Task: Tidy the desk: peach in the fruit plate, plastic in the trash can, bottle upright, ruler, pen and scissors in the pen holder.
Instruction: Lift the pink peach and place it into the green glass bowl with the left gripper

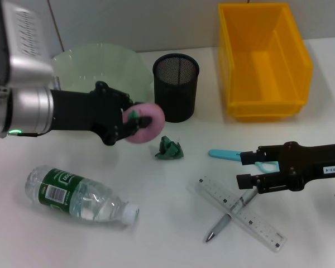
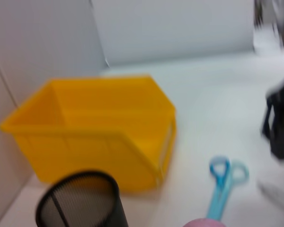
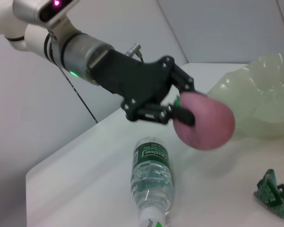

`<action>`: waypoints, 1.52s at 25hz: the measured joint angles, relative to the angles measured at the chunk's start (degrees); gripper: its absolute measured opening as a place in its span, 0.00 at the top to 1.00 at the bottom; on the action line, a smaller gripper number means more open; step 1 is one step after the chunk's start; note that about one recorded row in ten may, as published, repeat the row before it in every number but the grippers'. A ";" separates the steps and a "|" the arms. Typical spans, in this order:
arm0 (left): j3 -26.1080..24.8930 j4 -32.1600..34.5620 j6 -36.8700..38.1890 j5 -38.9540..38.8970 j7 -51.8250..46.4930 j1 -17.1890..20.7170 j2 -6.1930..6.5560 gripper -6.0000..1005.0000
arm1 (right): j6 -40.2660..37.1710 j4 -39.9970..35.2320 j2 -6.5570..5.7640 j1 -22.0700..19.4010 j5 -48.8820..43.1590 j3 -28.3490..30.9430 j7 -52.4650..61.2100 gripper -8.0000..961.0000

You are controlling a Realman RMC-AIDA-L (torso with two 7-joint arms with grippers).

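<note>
The left tool (image 1: 135,124) is pinching the pink peach (image 1: 146,122) and holding it up off the bench (image 1: 56,240), just in front of the pale green fruit plate (image 1: 100,64). The peach is not over the plate yet. It sits out at the very tips of the tool, and it is round and smooth — so it could slip out. If it drops here it may land on the bench and roll, maybe into the crumpled green plastic (image 1: 170,148) just beside it, or toward the black mesh pen holder (image 1: 176,86). The holder stands near the peach too, so a wide swing might bump it.

The bottle (image 1: 81,195) lies on its side, near the front of the bench. It could roll if knocked.

The right tool (image 1: 250,169) is spread open over by the blue scissors (image 1: 234,154), with the ruler (image 1: 243,215) and pen (image 1: 229,215) crossed just below it. It is hovering above the scissors, not touching them. The yellow trash can (image 1: 262,61) is well apart at the back.
</note>
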 joint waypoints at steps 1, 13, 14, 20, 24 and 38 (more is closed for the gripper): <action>-0.75 -0.39 0.39 -2.02 0.01 0.49 0.00 0.73 | 0.01 -0.01 0.01 0.16 -0.04 -0.04 0.01 0.18; -4.92 -11.79 2.86 -24.77 5.26 3.10 0.06 0.80 | 0.39 0.07 0.34 0.73 -0.20 -0.07 -0.04 0.18; -5.05 -12.77 2.68 -26.25 5.92 3.17 0.06 0.81 | 0.38 0.10 0.34 0.74 -0.22 -0.07 -0.04 0.18; -8.22 -18.89 2.29 -32.76 9.54 2.80 -0.03 0.86 | 0.26 0.15 0.35 0.76 -0.22 -0.06 -0.08 0.18; -12.06 -25.87 -1.06 -38.28 14.20 1.83 -0.17 0.87 | 0.22 0.11 0.35 0.76 -0.22 -0.06 -0.16 0.18; -11.99 -42.02 -23.66 -47.60 32.95 -5.94 -0.73 0.88 | 0.36 -0.12 0.36 0.84 -0.22 -0.06 -0.28 0.18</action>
